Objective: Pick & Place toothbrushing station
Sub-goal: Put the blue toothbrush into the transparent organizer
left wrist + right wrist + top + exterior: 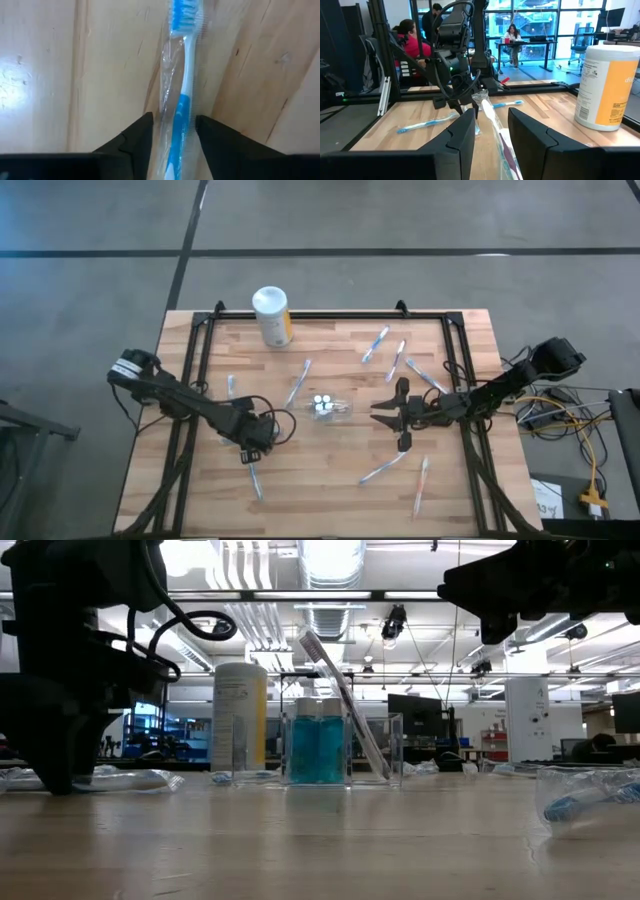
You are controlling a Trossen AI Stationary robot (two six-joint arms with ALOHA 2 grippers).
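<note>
A clear plastic cup (331,408) stands mid-table with teal white-capped tubes (317,748) in it. A wrapped toothbrush (345,700) leans in it, head up. My left gripper (250,452) points down at the near left. It is closing around a wrapped blue-and-white toothbrush (181,75) lying flat on the table. My right gripper (376,416) is open, just right of the cup and above the table. In the right wrist view its fingers (462,137) stand either side of the leaning toothbrush (487,112) without touching it. My left gripper has the toothbrush's handle (176,131) in its clear wrapper between its two fingers, not yet pinched. The fingers come from above, slanting toward the near edge, one on each long side. The brush lies on the table, its bristle end (185,12) pointing away from the gripper.
A white canister with a yellow label (271,316) stands at the far edge. Several wrapped toothbrushes lie loose: far right (376,343), (426,378), near right (384,470), (421,486), and left of the cup (298,381), (230,385). A black frame (196,360) borders the table.
</note>
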